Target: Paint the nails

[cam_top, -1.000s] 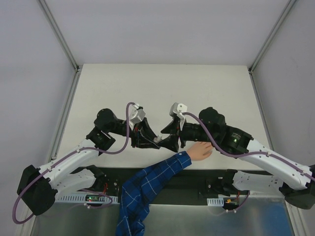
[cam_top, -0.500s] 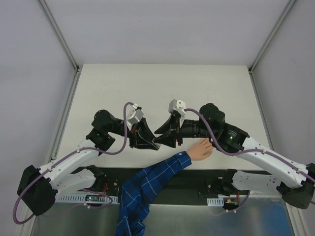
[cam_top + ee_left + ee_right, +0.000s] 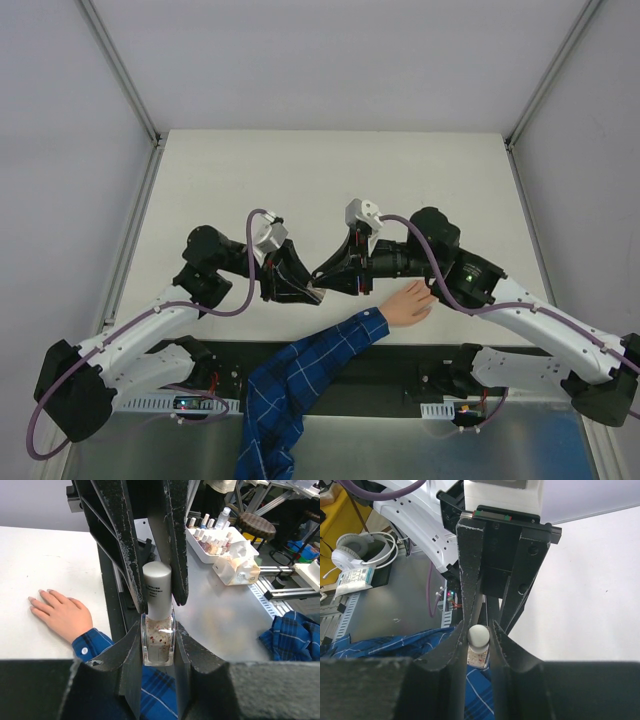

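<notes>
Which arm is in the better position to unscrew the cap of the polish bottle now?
Probably the right. The right gripper already closes around the white cap, while the left gripper clamps the glass bottle body to steady it.

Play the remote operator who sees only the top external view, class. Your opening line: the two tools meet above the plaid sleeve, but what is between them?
Observer: The left wrist view shows the left tool clamped on the glass body of a polish bottle with pale, speckled contents.
Operator: And the right tool?
Observer: In the right wrist view it is closed on the bottle's white cap, which sits on the bottle.
Operator: How does the hand lie?
Observer: The hand lies palm down on the white table with its fingers spread. The nails are too small to judge their colour.
</notes>
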